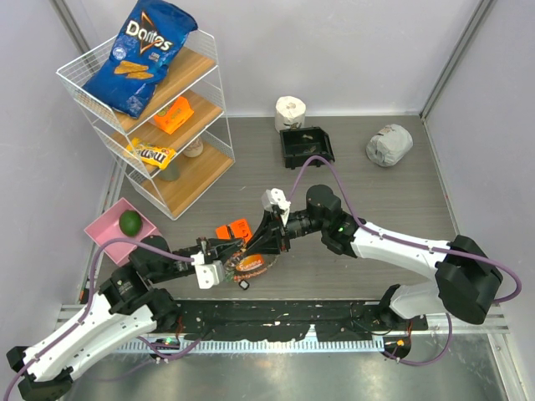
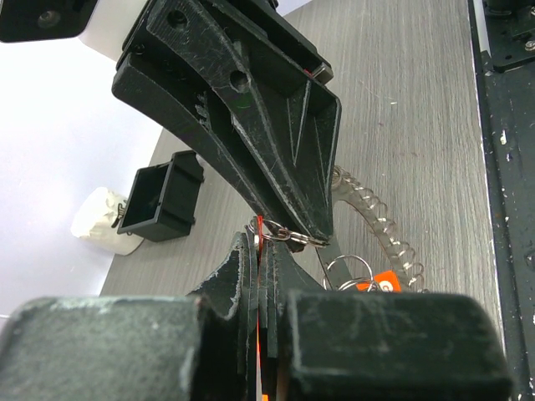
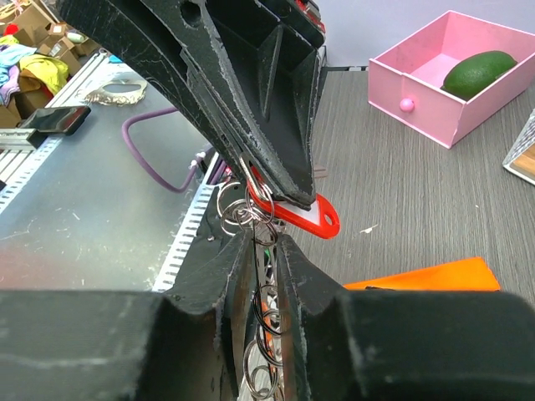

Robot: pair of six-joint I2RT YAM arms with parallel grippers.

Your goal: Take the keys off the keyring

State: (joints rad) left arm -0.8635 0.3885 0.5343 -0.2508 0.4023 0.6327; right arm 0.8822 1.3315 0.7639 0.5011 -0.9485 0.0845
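The right gripper point(image 3: 266, 251) pinches the keyring point(image 3: 244, 209) by its loops, and the left gripper point(image 3: 280, 188) pinches the red tag point(image 3: 313, 219). They meet tip to tip at mid-table. The bunch hangs down where they meet — neither arm is nearer — and I cannot make out the keys.

You're in a robot lab test cell: plain white panels point(image 1: 334, 50) box in a grey table point(image 1: 393, 192), a bolted mounting rail point(image 1: 276, 319) lines its near edge, and staged props sit around, including a snack rack point(image 1: 196, 171) and a pink drawer point(image 1: 104, 230).
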